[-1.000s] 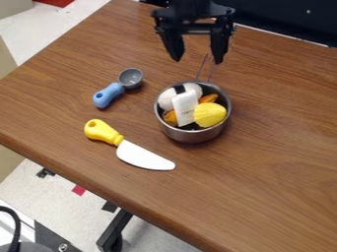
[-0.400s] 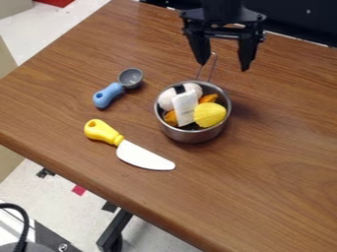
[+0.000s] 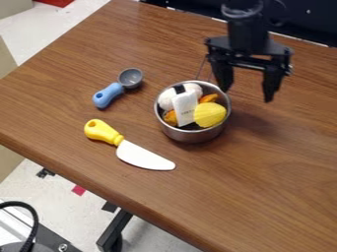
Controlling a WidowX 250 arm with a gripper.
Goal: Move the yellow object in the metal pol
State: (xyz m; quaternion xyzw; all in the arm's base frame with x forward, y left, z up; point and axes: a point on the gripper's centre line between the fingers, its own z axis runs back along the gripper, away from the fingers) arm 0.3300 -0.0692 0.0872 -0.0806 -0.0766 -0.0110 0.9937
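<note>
Camera view: our gripper hangs spread and empty; the yellow object sits in the pot. We judge it light, firm, perhaps slippery, best pinched across its rounded sides.

- Rounded piece was yellow
- Pot was silvery
- Knife was yellow and white
- Scoop was blue and grey
- Table was brown, wood-grained
- Gripper was black
</note>
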